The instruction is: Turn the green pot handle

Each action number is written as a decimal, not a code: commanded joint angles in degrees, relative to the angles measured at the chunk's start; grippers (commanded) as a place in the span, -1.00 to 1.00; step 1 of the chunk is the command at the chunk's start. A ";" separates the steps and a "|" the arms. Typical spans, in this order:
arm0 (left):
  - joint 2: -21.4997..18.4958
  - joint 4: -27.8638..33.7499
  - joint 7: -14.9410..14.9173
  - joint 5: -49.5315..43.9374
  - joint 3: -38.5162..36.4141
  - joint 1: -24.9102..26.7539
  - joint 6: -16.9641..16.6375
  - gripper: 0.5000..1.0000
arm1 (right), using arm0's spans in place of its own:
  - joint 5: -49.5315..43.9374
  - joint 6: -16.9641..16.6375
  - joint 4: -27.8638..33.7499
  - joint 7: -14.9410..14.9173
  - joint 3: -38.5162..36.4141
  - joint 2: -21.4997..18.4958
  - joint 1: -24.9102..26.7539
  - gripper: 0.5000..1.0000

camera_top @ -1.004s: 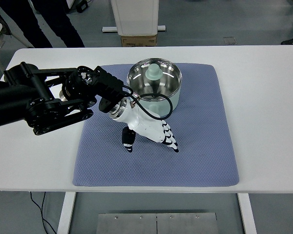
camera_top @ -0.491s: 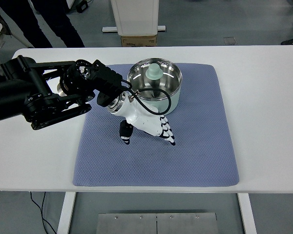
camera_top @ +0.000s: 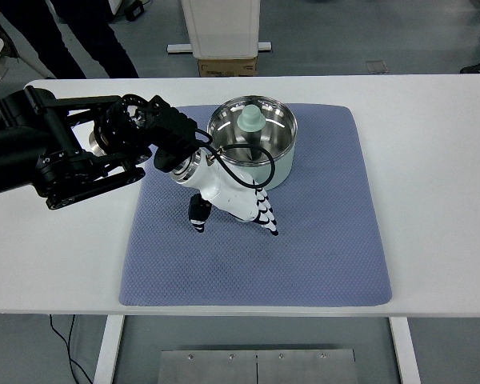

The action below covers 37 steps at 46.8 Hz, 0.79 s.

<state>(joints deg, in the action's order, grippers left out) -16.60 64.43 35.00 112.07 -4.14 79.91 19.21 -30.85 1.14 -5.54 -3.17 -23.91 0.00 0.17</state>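
Head view showed my left hand [camera_top: 228, 204], fingers spread and empty, drawn back leftward from the pale green steel-lined pot [camera_top: 254, 144]; its handle looked unturned.

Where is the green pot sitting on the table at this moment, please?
In the head view, the green pot sits at the far middle of the blue mat, right beside the left hand.

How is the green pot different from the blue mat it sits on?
The green pot is round and stands up tall; the blue mat is square and lies flat. The pot is shiny metal inside with pale green walls; the mat is dull, dotted blue-grey cloth. The pot is far smaller and covers only the mat's far part. Both rest on the white table, and the left hand is over the mat beside the pot.
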 commanded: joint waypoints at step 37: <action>-5.02 0.17 0.00 1.48 -2.54 1.21 -0.05 1.00 | 0.00 0.01 0.00 0.00 0.00 0.00 0.00 1.00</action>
<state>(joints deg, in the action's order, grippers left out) -21.62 64.61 34.99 113.63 -6.58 81.13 19.20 -30.85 1.16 -5.54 -3.16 -23.91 0.00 0.18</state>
